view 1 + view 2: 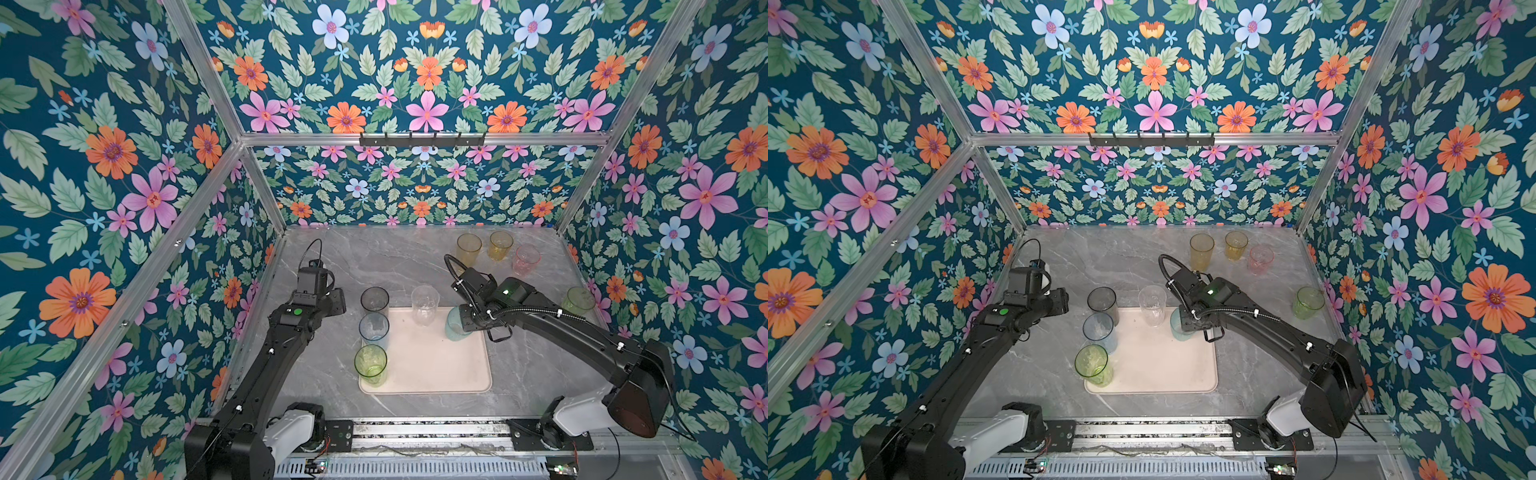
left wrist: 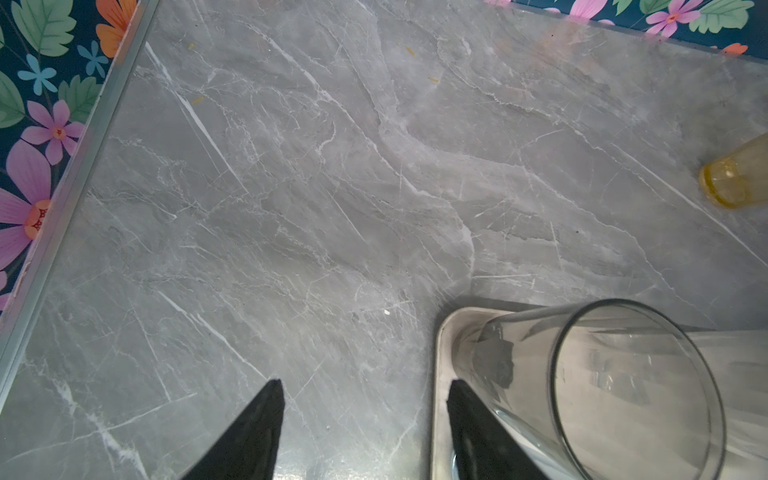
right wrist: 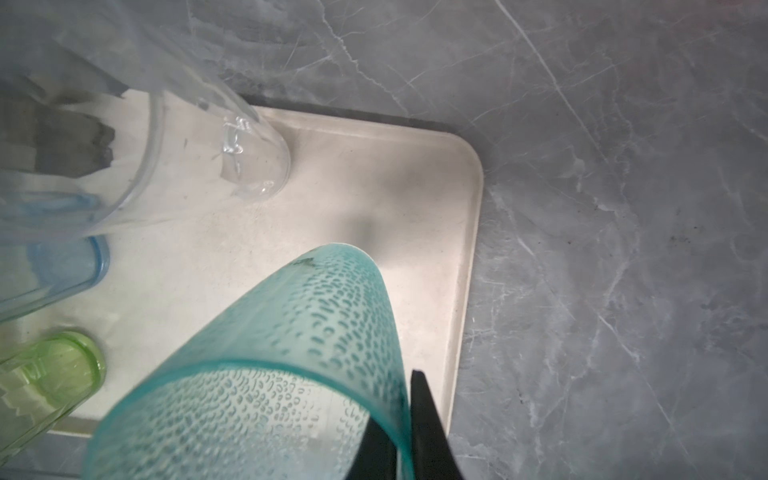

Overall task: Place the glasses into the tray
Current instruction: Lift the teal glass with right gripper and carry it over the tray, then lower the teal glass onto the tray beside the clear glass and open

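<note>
Teal glass [image 1: 454, 328] is over the tray's [image 1: 436, 365] upper-right corner, centre of a top view, its wall pinched by the closed right gripper [image 3: 401, 399] (one finger inside, one outside), while the left gripper [image 2: 365, 384], partly open & empty, hovers left of the grey glass [image 1: 374, 299].

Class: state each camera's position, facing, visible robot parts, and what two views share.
Both top views: high in front, looking down at the tray; both arms show.
Left wrist: on left arm, over table and grey glass; open left claw shows.
Right wrist: on right arm, over tray; right claw grips teal glass.
Shared by all: the tray.
</note>
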Robot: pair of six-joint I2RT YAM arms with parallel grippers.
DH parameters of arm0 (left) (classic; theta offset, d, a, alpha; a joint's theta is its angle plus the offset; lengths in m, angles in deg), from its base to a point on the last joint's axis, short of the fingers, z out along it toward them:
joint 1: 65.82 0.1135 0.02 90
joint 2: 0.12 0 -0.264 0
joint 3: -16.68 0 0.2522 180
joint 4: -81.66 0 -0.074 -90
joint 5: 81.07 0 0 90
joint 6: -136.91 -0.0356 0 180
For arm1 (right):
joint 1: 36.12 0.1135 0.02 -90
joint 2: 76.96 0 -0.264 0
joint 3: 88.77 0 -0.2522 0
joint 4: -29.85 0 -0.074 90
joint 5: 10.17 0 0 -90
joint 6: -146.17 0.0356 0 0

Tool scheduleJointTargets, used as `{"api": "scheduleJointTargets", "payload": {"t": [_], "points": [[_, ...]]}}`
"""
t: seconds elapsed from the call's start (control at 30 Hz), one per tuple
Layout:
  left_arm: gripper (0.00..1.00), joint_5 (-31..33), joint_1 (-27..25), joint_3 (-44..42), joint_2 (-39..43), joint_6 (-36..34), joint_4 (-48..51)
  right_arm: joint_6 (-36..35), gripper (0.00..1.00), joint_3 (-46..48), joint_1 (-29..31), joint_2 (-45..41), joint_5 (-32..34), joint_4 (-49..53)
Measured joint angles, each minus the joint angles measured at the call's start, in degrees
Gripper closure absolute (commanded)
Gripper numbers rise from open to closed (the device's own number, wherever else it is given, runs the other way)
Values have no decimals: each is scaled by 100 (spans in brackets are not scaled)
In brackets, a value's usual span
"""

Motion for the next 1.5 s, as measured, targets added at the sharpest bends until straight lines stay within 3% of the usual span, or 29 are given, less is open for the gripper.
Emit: {"api": "scheduleJointTargets", "payload": {"t": [0.47, 1.5], "points": [[34, -4, -4, 0, 11, 0, 0, 461, 100, -275, 789, 748, -4, -52], [34, -22, -7, -11, 42, 0, 2, 778, 100, -824, 990, 1716, -103, -210]]}}
